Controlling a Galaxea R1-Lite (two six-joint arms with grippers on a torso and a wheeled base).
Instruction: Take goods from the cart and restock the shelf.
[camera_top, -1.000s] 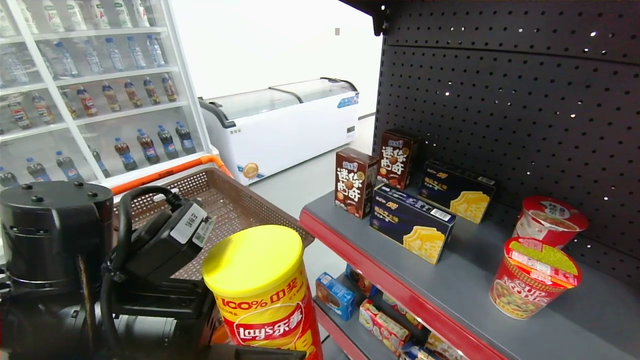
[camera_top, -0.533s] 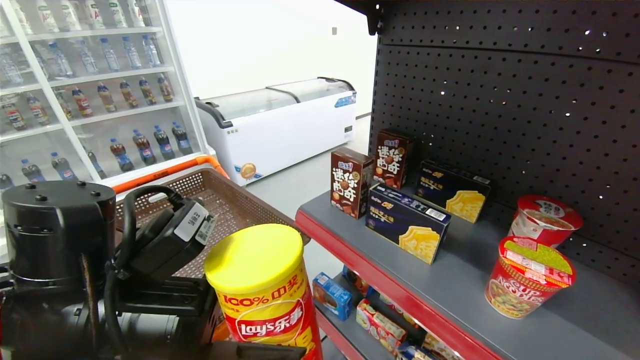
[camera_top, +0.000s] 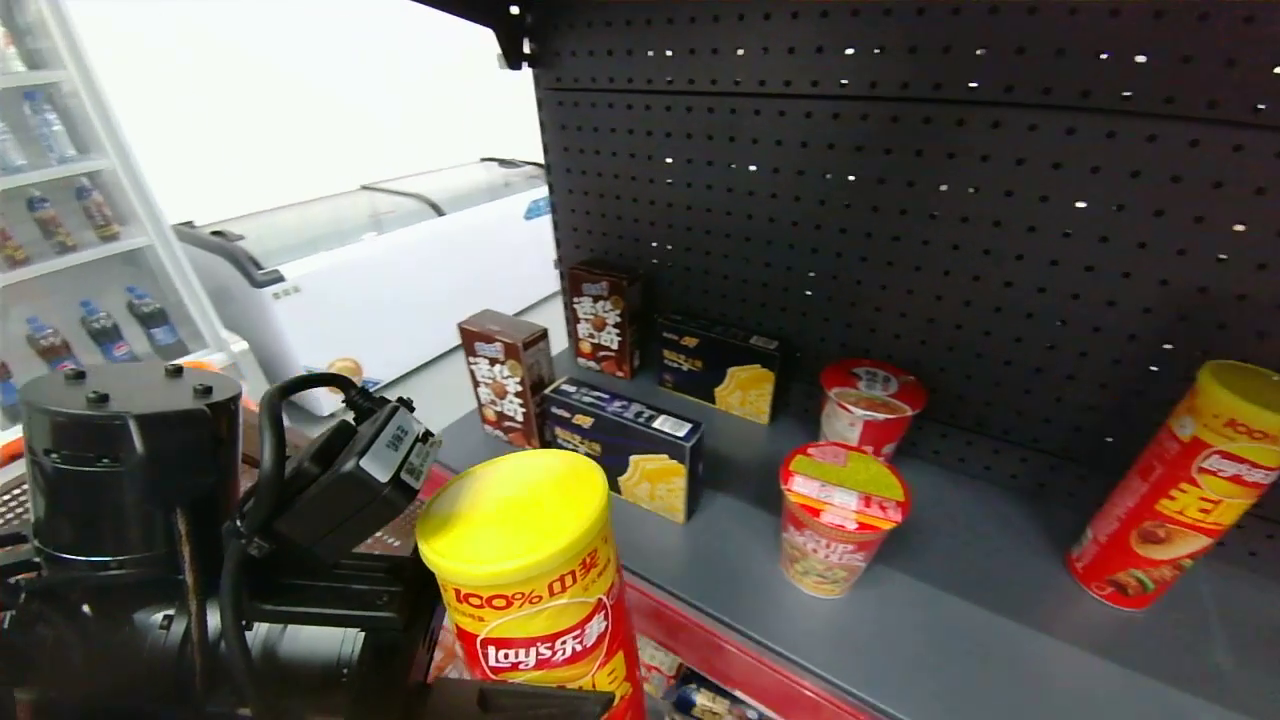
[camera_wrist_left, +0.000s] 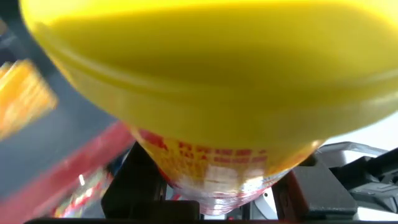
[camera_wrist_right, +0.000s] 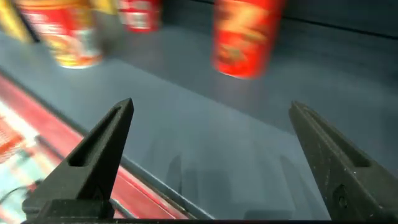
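Left wrist cam: the left tool (camera_wrist_left: 222, 198) is clamping the yellow-lid chips can (camera_wrist_left: 211, 87) low on its body. A black finger (camera_wrist_left: 134, 186) is pressing on each side, and the lid end is pointing at the cam.

Head cam: the can is sitting upright in that tool, close to the red front edge of the shelf (camera_top: 900, 620). The grey deck is stretching out beyond the tool and off to its right. Sitting on it past the tool are 2 brown boxes (camera_top: 505, 375), 2 dark blue boxes (camera_top: 625, 445) and 2 noodle cups (camera_top: 840, 520). Farthest right, a red chips can (camera_top: 1175, 490) is standing by the pegboard (camera_top: 900, 200).

Right wrist cam: the right tool (camera_wrist_right: 211, 165) is hovering over the grey deck w/ its fingers spread wide apart and bare deck showing btwn them. The red can and a noodle cup are standing ahead of it, well apart from the fingers.
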